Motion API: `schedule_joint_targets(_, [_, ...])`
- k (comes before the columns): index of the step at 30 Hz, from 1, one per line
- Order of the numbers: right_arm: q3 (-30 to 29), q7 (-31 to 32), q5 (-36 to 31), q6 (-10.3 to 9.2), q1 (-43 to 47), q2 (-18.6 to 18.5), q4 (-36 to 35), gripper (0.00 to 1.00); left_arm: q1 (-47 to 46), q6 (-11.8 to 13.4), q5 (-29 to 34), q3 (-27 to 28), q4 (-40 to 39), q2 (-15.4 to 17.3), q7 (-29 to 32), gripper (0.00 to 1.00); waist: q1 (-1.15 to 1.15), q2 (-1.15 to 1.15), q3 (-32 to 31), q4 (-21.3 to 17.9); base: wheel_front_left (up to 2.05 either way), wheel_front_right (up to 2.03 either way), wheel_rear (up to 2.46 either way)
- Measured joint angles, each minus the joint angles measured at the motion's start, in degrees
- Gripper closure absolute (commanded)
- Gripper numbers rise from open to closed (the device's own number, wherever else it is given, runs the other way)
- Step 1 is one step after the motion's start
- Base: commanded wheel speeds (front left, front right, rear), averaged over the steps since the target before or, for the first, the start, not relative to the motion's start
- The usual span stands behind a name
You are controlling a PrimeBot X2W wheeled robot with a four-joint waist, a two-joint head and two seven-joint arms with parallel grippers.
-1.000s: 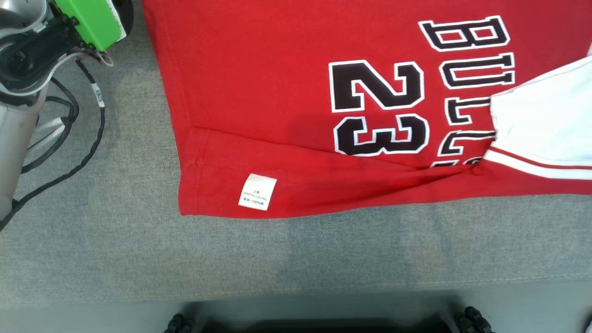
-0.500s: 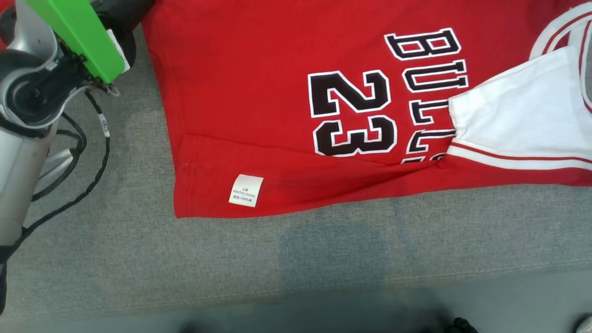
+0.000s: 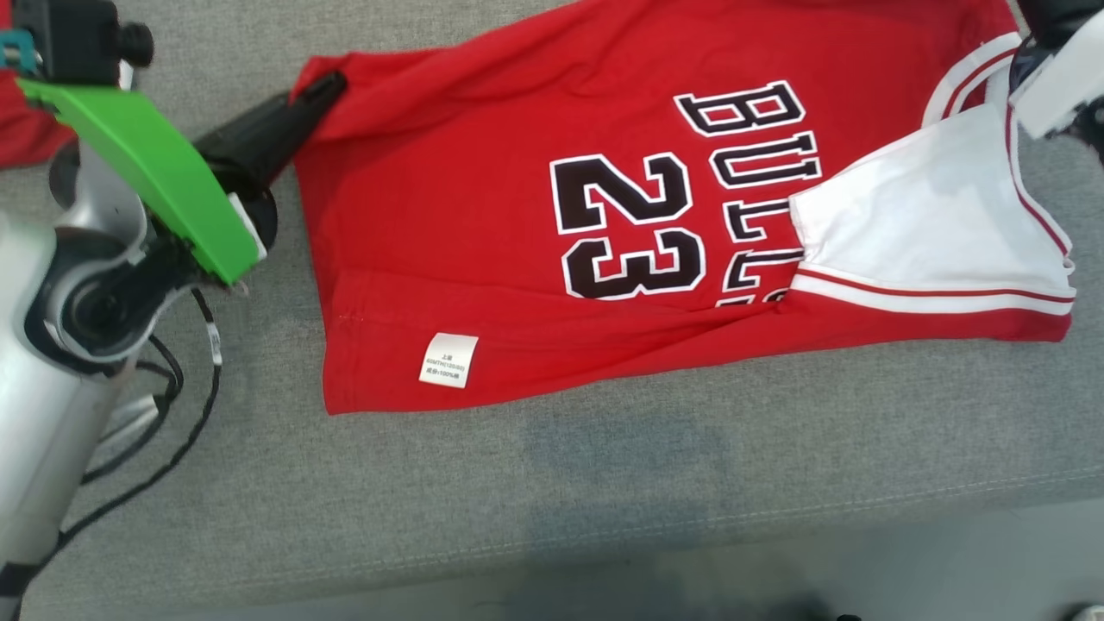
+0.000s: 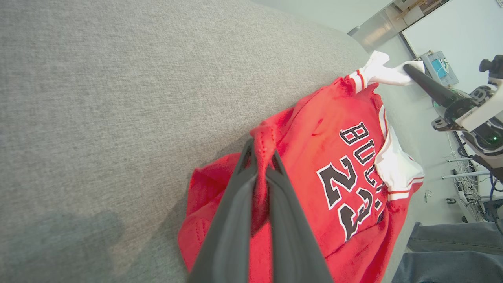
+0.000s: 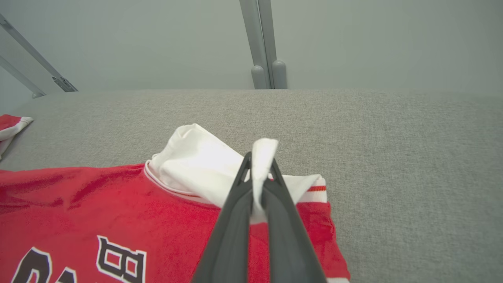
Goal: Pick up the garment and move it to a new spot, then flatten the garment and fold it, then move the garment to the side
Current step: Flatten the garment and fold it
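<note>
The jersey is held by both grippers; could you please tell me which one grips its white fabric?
The right gripper: its fingers clamp the white fabric of the jersey, while the left gripper pinches a red corner.

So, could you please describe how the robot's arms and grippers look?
The left gripper and right gripper each have two long, dark grey fingers tapering to the tips. The left arm is silver-grey, with a bright green plate at the wrist and loose black cables. The right wrist has a white casing.
</note>
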Motion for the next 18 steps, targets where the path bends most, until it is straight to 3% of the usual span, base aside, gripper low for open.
schedule_joint_targets(18, [-2.9, -7.1, 5.6, 0.01, 15.4, -4.6, -9.4, 1.00, 13.8, -0.2, -1.1, 0.9, -12.7, 5.0, -5.6, 1.00, 0.00, 0.00, -4.0, -2.2, 0.00, 0.00, 0.00])
